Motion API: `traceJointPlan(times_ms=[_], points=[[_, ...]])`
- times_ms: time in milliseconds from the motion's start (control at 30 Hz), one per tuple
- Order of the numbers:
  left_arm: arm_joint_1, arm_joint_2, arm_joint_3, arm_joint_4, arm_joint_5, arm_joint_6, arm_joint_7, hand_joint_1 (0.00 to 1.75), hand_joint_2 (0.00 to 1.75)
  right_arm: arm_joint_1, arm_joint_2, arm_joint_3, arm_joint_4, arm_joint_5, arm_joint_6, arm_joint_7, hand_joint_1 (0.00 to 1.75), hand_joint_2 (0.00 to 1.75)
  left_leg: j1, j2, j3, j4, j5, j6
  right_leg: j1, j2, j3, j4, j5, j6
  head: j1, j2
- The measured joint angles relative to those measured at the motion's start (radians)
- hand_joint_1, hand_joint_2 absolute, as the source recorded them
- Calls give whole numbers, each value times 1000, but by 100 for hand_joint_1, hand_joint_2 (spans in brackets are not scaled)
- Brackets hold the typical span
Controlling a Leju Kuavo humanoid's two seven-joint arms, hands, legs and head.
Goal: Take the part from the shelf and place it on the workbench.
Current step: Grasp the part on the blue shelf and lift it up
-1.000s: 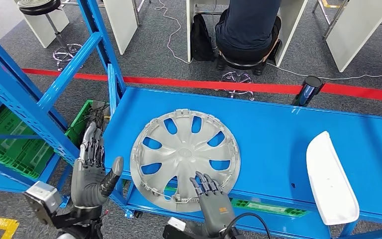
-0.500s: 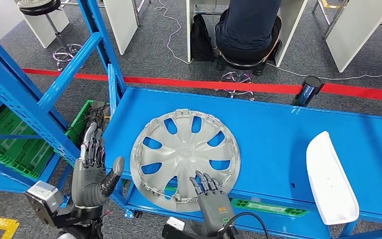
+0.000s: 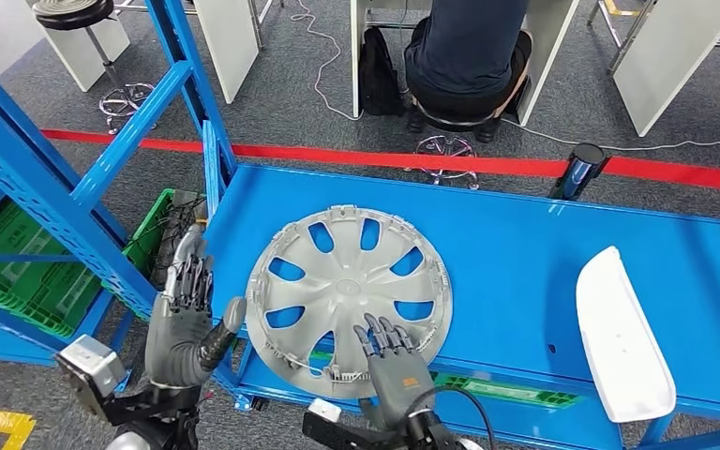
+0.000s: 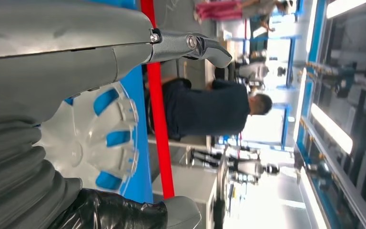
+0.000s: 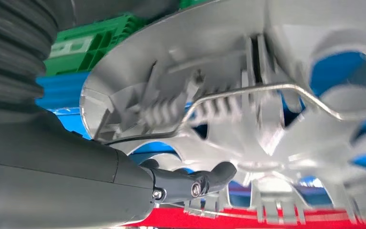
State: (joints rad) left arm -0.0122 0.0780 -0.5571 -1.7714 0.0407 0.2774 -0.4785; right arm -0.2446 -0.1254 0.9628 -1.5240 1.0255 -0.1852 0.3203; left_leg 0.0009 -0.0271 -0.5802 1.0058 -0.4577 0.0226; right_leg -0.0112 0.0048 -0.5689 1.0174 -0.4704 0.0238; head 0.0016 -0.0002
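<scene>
Silver plastic wheel cover (image 3: 349,302) flat on blue shelf (image 3: 525,253), right hand (image 3: 392,361) fingers open over its six o'clock rim, left hand (image 3: 187,323) spread empty at nine o'clock; probably light, flexible, best taken by opposite rims.

A silver wheel cover (image 3: 349,300) is lying inside-up on the blue shelf (image 3: 516,253), its near edge hanging over the front lip. The right hand (image 3: 389,354) is resting its fingers on that near edge. The left hand (image 3: 187,319) is hovering just beside the shelf's left end, fingers apart, holding nothing. A white curved part (image 3: 619,337) is lying well apart to the right. A person (image 3: 469,47) is sitting beyond the red barrier belt (image 3: 337,155).
</scene>
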Motion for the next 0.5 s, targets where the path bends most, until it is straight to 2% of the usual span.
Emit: traceJointPlan(times_ms=[133,367,500], points=[[-11,-11,-2,13,0,-23,-1,0,175,-45,29,-2,82,-5,8,6,175,175,0,2,4,0,0,0,0,1,3,0,0,0,0,0],[-5,-13,-1,25,-11,-17,-1,0,175,-32,37,-30,123,-27,-117,-8,175,175,0,1,5,0,0,0,0,1,5,-1,0,0,-1,0],[-3,-13,-1,29,-12,-13,-3,0,175,-23,32,-52,123,-33,-144,-14,175,175,0,1,6,0,0,0,0,1,6,-3,0,0,0,0]])
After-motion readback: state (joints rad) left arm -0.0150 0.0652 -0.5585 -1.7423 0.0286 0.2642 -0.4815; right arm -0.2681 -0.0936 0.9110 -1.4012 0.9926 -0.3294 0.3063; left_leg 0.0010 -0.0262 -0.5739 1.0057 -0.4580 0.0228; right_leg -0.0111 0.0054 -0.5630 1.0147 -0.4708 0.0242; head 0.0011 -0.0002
